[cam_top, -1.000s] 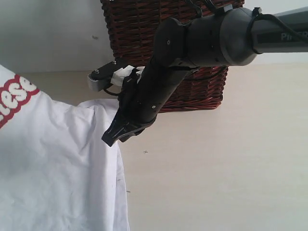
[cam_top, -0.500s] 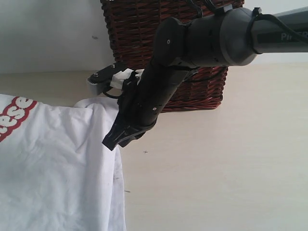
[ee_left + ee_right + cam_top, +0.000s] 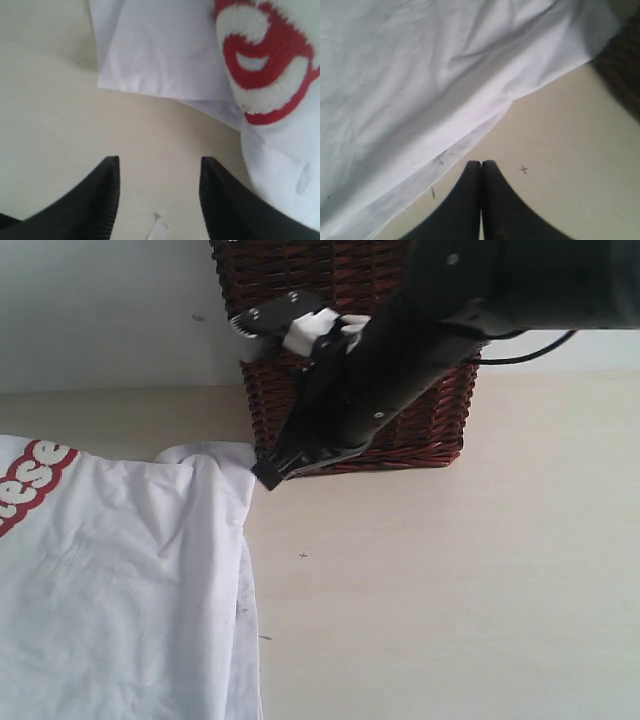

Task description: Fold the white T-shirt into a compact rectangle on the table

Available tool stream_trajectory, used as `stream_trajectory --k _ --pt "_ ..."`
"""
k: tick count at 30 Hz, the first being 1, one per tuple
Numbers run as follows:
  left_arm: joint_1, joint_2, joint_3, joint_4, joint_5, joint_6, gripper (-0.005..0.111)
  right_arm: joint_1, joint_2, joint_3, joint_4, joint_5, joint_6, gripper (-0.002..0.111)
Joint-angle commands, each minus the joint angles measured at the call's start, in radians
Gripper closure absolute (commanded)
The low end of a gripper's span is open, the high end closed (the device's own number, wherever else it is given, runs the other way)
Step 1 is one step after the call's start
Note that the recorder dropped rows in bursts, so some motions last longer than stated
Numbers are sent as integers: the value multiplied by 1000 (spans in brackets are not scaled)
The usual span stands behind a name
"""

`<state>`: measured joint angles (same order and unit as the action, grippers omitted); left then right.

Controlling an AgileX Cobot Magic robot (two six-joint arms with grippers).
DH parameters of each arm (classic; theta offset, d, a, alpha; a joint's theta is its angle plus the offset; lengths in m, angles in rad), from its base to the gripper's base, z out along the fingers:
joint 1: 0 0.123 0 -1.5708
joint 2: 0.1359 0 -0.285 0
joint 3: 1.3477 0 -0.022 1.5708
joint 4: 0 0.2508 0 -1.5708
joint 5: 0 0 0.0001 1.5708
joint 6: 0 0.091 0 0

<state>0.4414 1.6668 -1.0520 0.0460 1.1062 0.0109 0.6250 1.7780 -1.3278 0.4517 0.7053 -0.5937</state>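
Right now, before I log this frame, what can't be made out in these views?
White T-shirt: exterior view, left and bottom edges cut it off; fold progress unclear.
Red lettering: cut by the exterior view's left edge, blurred in left wrist view; word unreadable.
Wicker basket: top edge crops it, the right arm covers its front; contents unseen.
Left end effector: outside exterior view; only its fingertips show in left wrist view.

We judge this a robot test bench, not a home: a pale table [image 3: 450, 570] against a plain white wall [image 3: 100, 310], one wicker basket [image 3: 440, 430], a black robot arm [image 3: 520, 280] above.
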Motion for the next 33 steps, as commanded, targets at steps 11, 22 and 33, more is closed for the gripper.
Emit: stream_trajectory --k 11,22,33 --pt "72 -7 187 45 -345 -45 57 -51 -187 171 28 -162 -35 108" --pt "87 90 187 51 -453 -11 57 -51 -187 171 42 -134 -35 108" --pt "87 171 187 -68 -634 -17 57 -51 -187 171 42 -135 -40 108"
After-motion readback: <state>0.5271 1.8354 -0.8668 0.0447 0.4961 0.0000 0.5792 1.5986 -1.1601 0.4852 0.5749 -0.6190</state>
